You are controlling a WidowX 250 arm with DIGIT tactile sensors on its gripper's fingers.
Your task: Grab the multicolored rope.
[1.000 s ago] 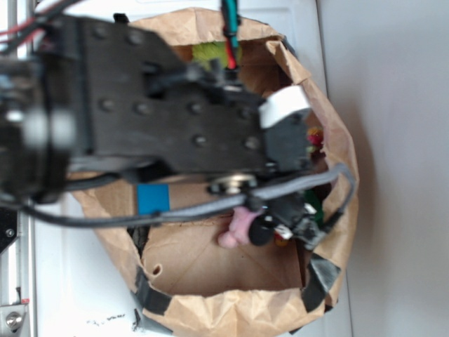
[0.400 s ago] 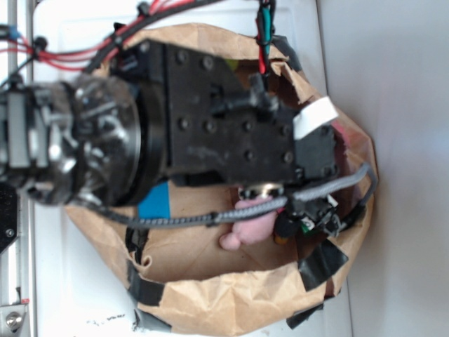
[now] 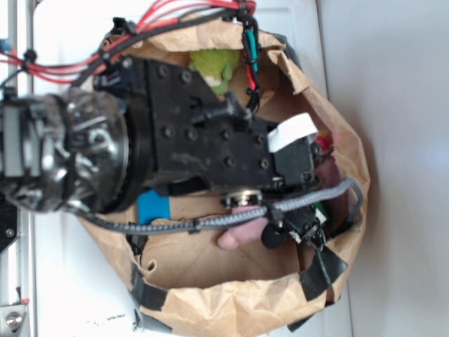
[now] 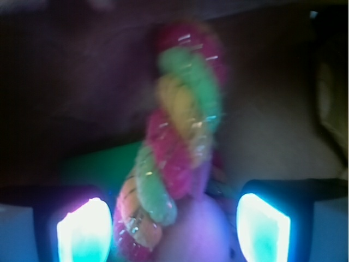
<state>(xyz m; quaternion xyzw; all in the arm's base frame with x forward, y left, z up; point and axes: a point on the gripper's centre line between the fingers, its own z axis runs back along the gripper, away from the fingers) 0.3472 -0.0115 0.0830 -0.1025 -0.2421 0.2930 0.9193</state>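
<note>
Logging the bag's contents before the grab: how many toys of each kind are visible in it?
Multicolored rope: 1
Pink plush toy: 1
Green plush toy: 1
Total: 3 toys visible in the paper bag; the arm hides part of the inside, so there may be more.

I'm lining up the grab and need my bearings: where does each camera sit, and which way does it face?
Exterior: overhead, looking down into the crumpled brown paper bag; the black arm fills most of the view.
Wrist: on the arm, looking along the open end effector at the thick twisted multicolored rope; its glowing fingertips show.
Shared: the soft pink plush toy.
</note>
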